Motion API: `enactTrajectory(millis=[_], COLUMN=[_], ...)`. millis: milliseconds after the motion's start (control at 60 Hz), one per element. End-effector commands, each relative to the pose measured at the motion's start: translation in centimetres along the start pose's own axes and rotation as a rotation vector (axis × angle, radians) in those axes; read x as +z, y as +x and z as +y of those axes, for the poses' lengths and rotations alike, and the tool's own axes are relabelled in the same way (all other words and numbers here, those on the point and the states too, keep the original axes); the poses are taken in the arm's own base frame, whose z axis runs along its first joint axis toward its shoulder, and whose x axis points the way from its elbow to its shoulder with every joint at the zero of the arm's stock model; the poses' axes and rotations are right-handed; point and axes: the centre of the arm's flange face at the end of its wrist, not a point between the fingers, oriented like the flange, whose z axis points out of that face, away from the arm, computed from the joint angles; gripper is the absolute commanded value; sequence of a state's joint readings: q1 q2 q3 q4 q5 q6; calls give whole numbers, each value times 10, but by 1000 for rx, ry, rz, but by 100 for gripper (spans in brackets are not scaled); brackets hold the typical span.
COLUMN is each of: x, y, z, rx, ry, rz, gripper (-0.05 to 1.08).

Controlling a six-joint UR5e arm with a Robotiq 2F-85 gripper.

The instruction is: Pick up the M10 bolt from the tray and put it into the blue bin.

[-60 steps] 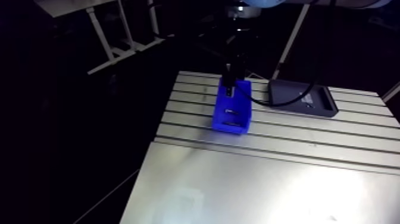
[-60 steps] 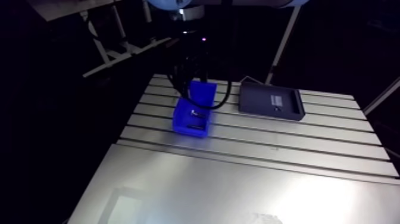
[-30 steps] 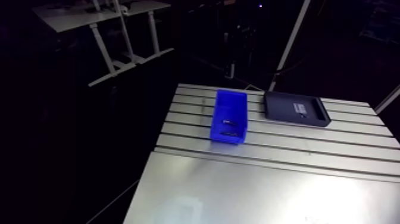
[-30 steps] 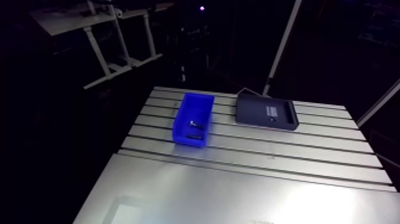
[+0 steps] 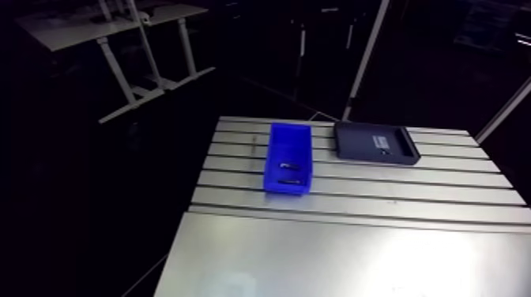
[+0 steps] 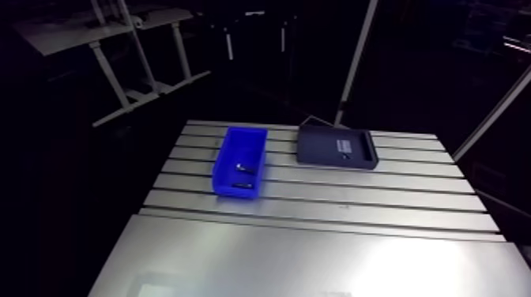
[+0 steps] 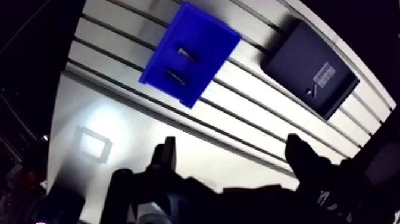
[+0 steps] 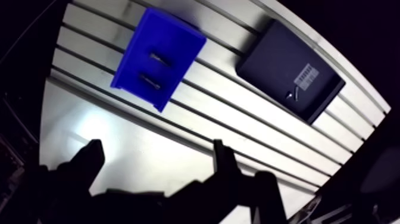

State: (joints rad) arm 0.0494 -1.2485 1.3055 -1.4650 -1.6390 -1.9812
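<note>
M10 bolt (image 7: 187,54): lies flat on the floor of the blue bin (image 7: 211,40), well ahead of the gripper (image 7: 234,156) and clear of it. A second bolt (image 7: 174,76) lies beside it in the same bin, roughly parallel, on the side nearer the gripper; the two do not touch. From up here they look alike, so which of them is the M10 is uncertain; possibly the farther one.

Bin: stands upright on the slotted part of the table (image 5: 355,253), ahead of the gripper and out beyond one finger. Both bolts show as short dark marks in the arm view too.

Tray (image 7: 291,59): dark, shallow, also on the slotted part, ahead of the gripper and out beyond the other finger, near the bin but apart from it. Its floor carries a white label (image 7: 324,72), and a small pale piece (image 7: 309,91) lies just beside the label; it is too small to identify.

Gripper: the fingers (image 7: 169,156) stand wide apart, with only bare table showing between them; nothing is held. It hangs high above the table, over the smooth plate (image 7: 113,122) that adjoins the slots.
</note>
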Motion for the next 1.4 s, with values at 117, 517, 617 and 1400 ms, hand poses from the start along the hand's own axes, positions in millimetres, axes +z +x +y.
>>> enactTrajectory(millis=[117,517,617,1400], x=[-58,-85,-87,-85], y=[-41,-67,-71,-74], z=[45,52,57,57], rx=[545,587,600,602], ry=[13,20,30,53], rz=[24,46,54,54], gripper=[1,1,1,1])
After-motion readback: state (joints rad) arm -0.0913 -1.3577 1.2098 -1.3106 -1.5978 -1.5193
